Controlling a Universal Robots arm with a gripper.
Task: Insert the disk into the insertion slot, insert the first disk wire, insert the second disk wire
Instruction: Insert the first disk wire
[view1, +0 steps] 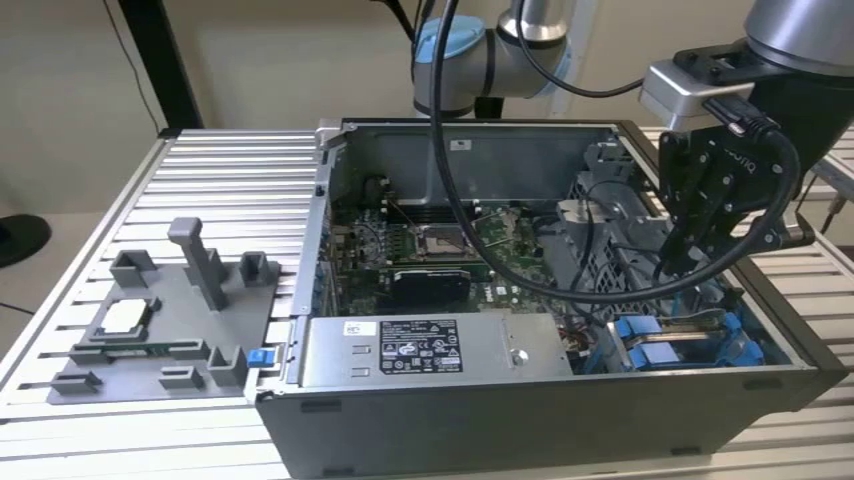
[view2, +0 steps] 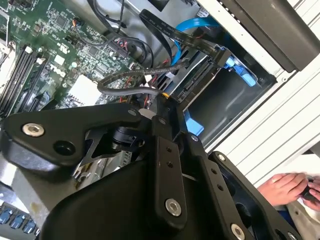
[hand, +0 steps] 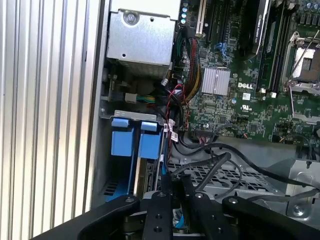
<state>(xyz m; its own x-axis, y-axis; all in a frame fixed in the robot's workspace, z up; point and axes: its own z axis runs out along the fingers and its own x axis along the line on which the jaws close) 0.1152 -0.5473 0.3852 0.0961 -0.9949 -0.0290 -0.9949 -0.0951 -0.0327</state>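
While the jaws appeared to be pressed together on a dark disk wire (hand: 207, 167), the disk (hand: 136, 142) was seen seated in the insertion slot (hand: 106, 150), just beside the jaws, its blue carrier end exposed.

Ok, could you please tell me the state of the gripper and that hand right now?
Gripper: shut; whether it pinches the cable cannot be told.
Person's hand: touching something dark; what it is cannot be told.

Power-supply box (view1: 427, 350), motherboard (view1: 507, 232), grey fixture (view1: 147, 335), slatted table (view1: 227, 190)
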